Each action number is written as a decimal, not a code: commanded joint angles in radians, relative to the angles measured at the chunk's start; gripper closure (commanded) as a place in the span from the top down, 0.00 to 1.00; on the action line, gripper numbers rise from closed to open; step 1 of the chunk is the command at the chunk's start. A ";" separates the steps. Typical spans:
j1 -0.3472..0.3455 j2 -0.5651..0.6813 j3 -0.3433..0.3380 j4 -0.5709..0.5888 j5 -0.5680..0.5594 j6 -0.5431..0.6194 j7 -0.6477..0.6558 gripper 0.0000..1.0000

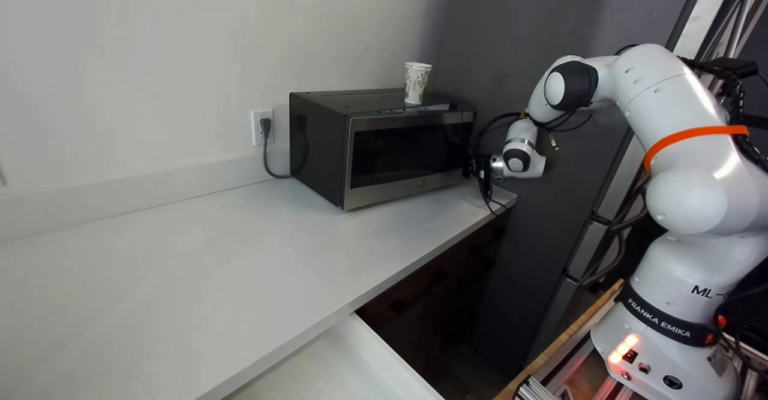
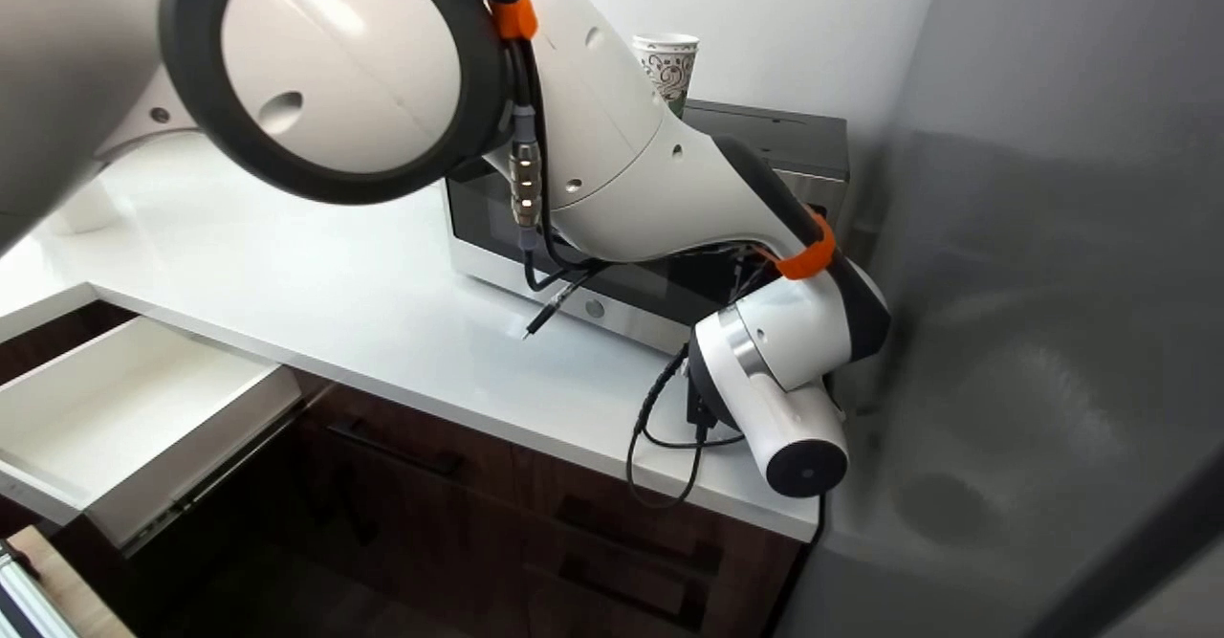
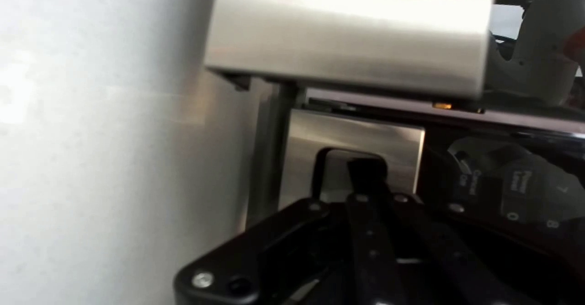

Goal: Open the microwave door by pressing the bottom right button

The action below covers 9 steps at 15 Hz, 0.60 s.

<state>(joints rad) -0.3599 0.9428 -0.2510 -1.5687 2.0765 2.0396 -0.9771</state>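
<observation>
Microwave [image 1: 329, 148] stands on the tabletop [image 1: 240, 256] straight ahead of my gripper [image 3: 368, 177], its body likely heavy and rigid enough to take a push. My gripper is drawn to a narrow tip, holding nothing that I can see, and that tip is at the button [image 3: 336, 174]; whether it touches I can't tell. I expect the button to be stiff and sprung, wanting a square push at its middle, no grip. Beside my gripper, the door [image 3: 349, 37] stands out from the body with a gap behind it in the wrist view, so I judge it ajar. Stiff but easy to swing, I think, with a slippery face that might not bear a hard knock, so I'd hook its free edge from behind instead of pinching the front.

A cup [image 1: 416, 82] sits on the microwave, higher than my gripper; light, I'd guess, and apt to tip at a jolt. The white tabletop, smooth and hard by its look, lies below my gripper, and my cables [image 2: 699, 449] loop down near its edge. A tall grey panel [image 2: 1033, 255] rises close on the side away from the door. The wall [image 1: 180, 58] is beyond the microwave, and a drawer [image 2: 134, 399] stands pulled out under the tabletop, well apart from me.
</observation>
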 commanded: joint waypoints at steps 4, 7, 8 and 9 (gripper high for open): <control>0.031 -0.087 -0.011 -0.201 -0.032 0.034 0.030 0.26; 0.031 -0.083 -0.013 -0.202 -0.017 0.057 0.018 0.39; 0.034 -0.084 -0.015 -0.202 -0.007 0.078 0.012 0.46; 0.036 -0.083 -0.015 -0.203 -0.002 0.089 0.013 0.51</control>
<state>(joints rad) -0.3560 0.9421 -0.2521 -1.5751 2.0698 2.0623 -0.9591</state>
